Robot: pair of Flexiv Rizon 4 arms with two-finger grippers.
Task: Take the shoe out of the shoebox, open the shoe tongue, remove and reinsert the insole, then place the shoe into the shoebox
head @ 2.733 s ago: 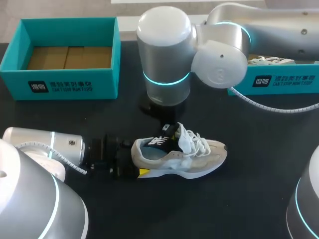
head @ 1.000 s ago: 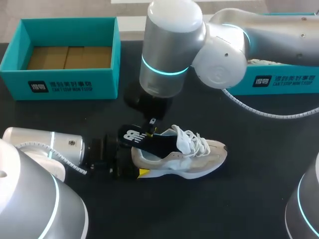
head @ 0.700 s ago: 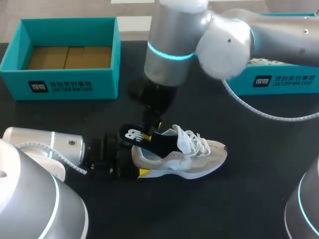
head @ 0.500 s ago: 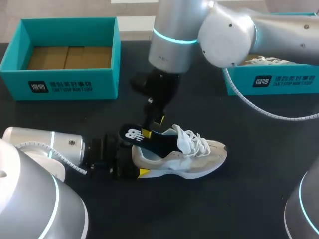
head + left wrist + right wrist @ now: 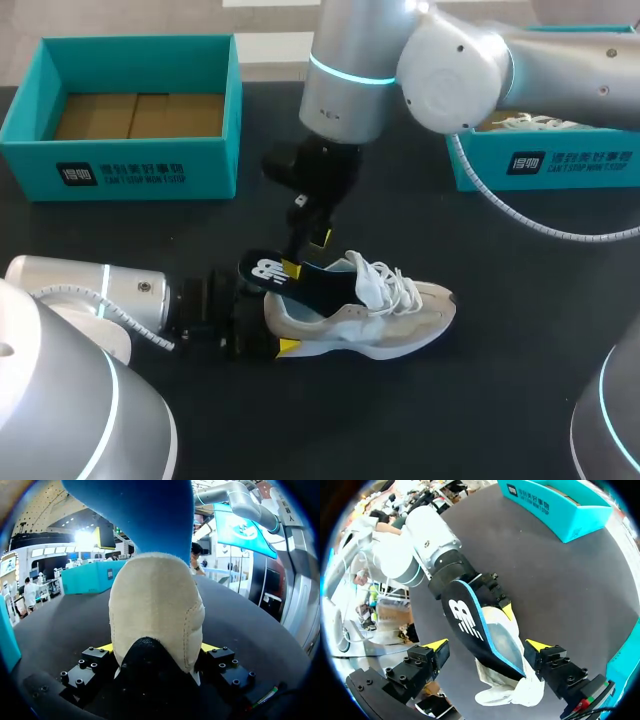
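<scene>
Left gripper (image 5: pixel 265 318) pinches the heel of the shoe (image 5: pixel 375 312), one finger on each side, with its arm lying low across the table (image 5: pixel 520 320) from 8 o'clock. The left wrist view shows the same thing: yellow tips tight against both sides of the beige heel. An open teal shoebox (image 5: pixel 130 165) sits at 10 o'clock, well apart from the shoe, brown cardboard showing inside. The shoe rests on its sole near the table's middle, heel toward 9 o'clock and toe toward 3 o'clock, white laces (image 5: pixel 392 285) loose. The dark insole (image 5: pixel 290 278) is partly out. Its heel end, with the white logo, is raised over the shoe's heel, and its front end is down inside the opening. The right gripper (image 5: pixel 304 253) hangs over that raised end, its arm coming in from 1 o'clock. Its fingers are spread wide. In the right wrist view the insole lies between them with a gap on each side, so nothing is gripped. A second teal shoebox (image 5: pixel 540 162) stands at 2 o'clock with another shoe (image 5: pixel 530 122) in it.
</scene>
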